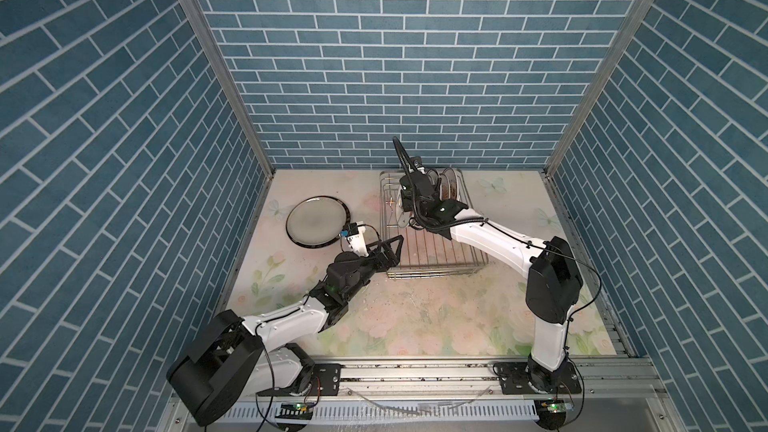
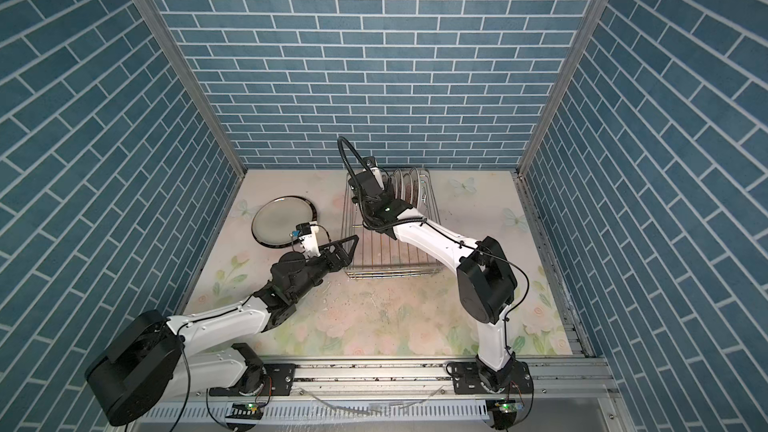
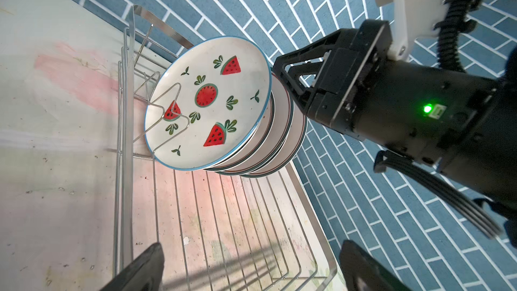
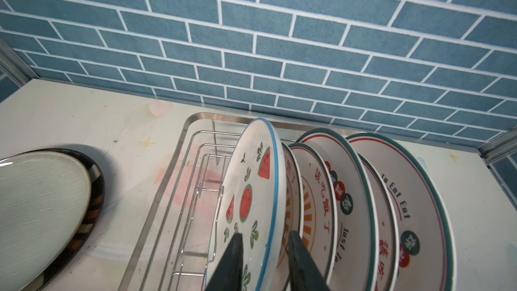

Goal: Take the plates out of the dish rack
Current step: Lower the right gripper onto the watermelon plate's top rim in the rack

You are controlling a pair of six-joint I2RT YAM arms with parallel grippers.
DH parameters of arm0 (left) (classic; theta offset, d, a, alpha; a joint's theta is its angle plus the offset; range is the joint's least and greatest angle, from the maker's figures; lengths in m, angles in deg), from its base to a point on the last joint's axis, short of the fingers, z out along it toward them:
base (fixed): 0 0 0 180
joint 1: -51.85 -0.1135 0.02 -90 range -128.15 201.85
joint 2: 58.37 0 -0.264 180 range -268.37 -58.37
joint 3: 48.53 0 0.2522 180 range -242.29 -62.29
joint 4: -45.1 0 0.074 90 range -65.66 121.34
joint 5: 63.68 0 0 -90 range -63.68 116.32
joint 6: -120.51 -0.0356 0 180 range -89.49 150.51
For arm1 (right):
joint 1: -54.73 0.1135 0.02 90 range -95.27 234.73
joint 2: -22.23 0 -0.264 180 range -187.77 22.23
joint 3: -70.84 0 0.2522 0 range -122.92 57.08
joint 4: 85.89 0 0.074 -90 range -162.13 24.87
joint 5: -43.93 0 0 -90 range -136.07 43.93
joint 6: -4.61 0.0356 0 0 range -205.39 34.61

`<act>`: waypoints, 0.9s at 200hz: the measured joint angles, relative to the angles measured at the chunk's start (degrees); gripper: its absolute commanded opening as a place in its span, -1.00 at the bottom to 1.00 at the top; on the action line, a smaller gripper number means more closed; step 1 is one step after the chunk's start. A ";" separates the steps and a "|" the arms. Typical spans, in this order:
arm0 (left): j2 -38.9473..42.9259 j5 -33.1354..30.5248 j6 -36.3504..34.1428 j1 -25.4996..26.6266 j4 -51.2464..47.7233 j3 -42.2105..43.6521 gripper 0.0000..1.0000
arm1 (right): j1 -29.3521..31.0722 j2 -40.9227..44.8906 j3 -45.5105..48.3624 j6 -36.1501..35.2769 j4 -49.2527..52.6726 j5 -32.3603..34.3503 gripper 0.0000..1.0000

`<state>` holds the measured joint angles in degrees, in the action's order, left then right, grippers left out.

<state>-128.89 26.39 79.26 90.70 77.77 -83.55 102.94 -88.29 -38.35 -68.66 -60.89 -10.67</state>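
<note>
A glossy round watermelon plate [image 4: 249, 191] stands in the shiny wire rack [image 1: 436, 251], right gripper [image 4: 265, 235] straddling its rim at lower centre, grip unclear; left gripper [image 1: 395, 253] gapes; floral tabletop [image 1: 415, 317], blue-brick walls [image 1: 395, 56].

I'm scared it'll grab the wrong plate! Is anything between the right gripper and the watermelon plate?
Nothing visible is. The right gripper straddles the rim of the watermelon plate: one finger on its painted face, one behind it, in front of the orange-sunburst plate.
</note>
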 measured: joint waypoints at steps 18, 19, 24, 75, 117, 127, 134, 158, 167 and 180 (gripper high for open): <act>-1.33 0.15 0.55 0.00 0.79 0.00 0.99 | -0.46 -1.44 -1.88 0.00 0.74 0.22 -0.44; -1.53 0.17 0.57 0.00 0.87 -0.02 0.99 | -0.48 -1.49 -1.95 0.02 0.76 0.22 -0.44; -1.97 0.22 0.63 0.00 1.07 -0.02 0.99 | -0.61 -1.77 -2.29 0.02 0.87 0.22 -0.45; -3.17 0.90 1.38 -0.04 2.29 -0.02 0.99 | -1.09 -3.96 -4.17 1.27 2.16 -0.15 -0.50; -2.75 1.03 1.73 -0.07 2.69 -0.02 0.99 | -1.14 -4.92 -4.28 1.53 2.62 0.22 -0.58; -2.75 1.03 1.84 -0.07 2.86 -0.02 0.99 | -1.16 -5.16 -4.37 1.57 2.73 0.55 -0.62; -2.75 1.03 1.86 -0.07 2.99 -0.02 0.99 | -1.18 -5.33 -4.48 1.84 2.75 0.96 -0.63; -2.78 1.03 2.05 -0.07 3.50 0.00 0.99 | -1.18 -5.90 -5.38 2.54 3.04 1.77 -0.63; -2.84 0.98 2.08 -0.07 3.72 0.00 0.99 | -1.18 -5.99 -5.44 2.58 3.06 2.08 -0.63; -3.10 0.98 2.25 -0.07 4.13 0.00 0.99 | -1.18 -6.10 -5.44 2.82 3.04 2.54 -0.63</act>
<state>-131.99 27.38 81.51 90.64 81.90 -83.55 101.76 -94.38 -43.80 -65.84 -57.85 -8.13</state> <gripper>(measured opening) 0.996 0.189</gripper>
